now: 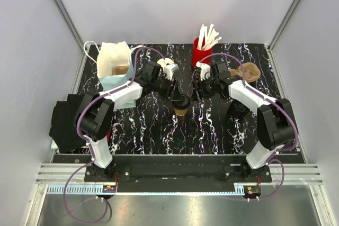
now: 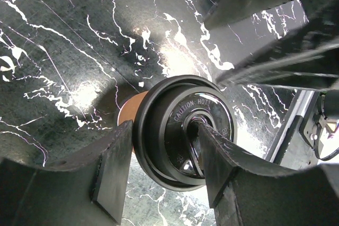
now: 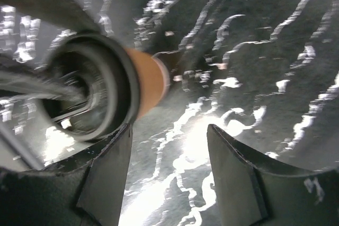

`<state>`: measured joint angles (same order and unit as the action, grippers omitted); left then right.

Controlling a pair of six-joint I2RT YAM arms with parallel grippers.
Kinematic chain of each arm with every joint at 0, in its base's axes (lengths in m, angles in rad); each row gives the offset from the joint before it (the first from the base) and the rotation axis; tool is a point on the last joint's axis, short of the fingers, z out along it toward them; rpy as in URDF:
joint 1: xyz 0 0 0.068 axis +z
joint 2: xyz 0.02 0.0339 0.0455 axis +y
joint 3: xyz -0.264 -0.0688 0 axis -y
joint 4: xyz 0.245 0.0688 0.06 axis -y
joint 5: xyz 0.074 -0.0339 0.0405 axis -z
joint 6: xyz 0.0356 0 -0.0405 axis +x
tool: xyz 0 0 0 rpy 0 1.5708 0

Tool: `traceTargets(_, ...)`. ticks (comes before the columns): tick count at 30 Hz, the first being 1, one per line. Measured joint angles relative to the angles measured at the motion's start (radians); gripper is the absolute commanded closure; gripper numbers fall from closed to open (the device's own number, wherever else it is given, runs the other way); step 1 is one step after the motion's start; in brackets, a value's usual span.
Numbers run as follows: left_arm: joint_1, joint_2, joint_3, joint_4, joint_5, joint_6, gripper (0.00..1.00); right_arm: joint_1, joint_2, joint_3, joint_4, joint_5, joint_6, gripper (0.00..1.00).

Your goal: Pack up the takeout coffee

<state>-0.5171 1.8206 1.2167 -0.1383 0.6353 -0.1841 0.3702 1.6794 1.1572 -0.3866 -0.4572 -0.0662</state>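
The takeout coffee, a brown paper cup (image 1: 180, 111) with a black lid (image 1: 183, 102) on top, stands mid-table between both arms. My left gripper (image 1: 178, 98) reaches down onto it. In the left wrist view the lid (image 2: 212, 104) hides all but a sliver of the cup (image 2: 127, 112); the left gripper (image 2: 159, 130) has one finger against the lid's rim and the other tip in its centre recess. My right gripper (image 1: 197, 91) hovers just right of the cup. In the blurred right wrist view it (image 3: 168, 130) stands open over bare table, the cup (image 3: 148, 80) and lid (image 3: 114, 78) beside its left finger.
A red cup of white sticks (image 1: 202, 51) stands at the back centre. A white bag on a blue base (image 1: 114, 62) sits back left, brown paper cups (image 1: 249, 71) lie back right, and a black cloth (image 1: 66, 123) lies at the left edge.
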Motion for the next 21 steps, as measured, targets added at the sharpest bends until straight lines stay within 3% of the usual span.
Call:
traceTargets(12, 0.004, 0.000, 0.000, -0.002, -0.001, -0.009, 0.45, 0.001, -0.035, -0.084, 0.068, -0.217, 0.155, 0.43)
traceTargets(21, 0.004, 0.000, 0.000, -0.003, -0.005, -0.021, 0.45, 0.000, -0.029, -0.111, 0.094, -0.307, 0.169, 0.41)
